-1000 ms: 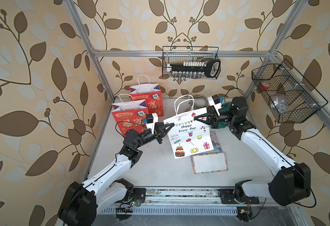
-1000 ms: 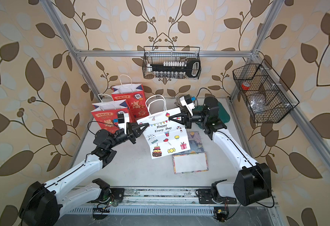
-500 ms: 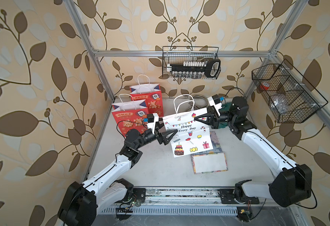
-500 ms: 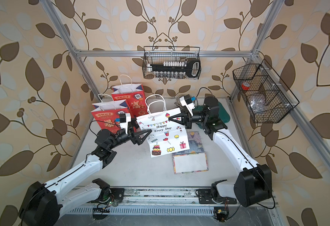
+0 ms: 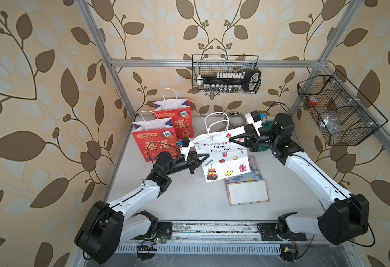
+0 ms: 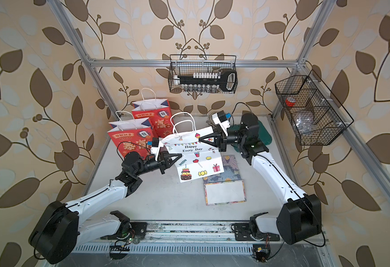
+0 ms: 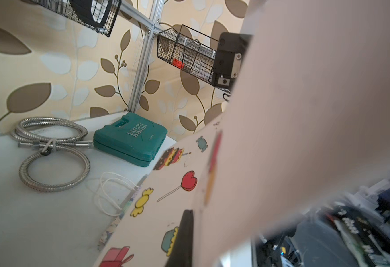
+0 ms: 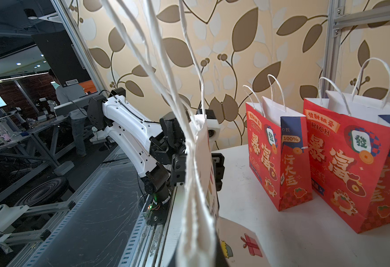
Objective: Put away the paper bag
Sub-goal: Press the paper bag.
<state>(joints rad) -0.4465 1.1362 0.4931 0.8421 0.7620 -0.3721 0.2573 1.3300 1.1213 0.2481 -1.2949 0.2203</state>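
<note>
The white paper bag (image 7: 305,104) is filling much of the left wrist view as a pale blur, with only one dark finger (image 7: 186,233) showing. In both top views it is covering part of the flat floral bag (image 5: 247,191), and the right arm (image 6: 270,172) is hiding most of the green case (image 6: 264,136).

Bright even light; white bag (image 7: 316,104) blurs near left wrist lens.
</note>
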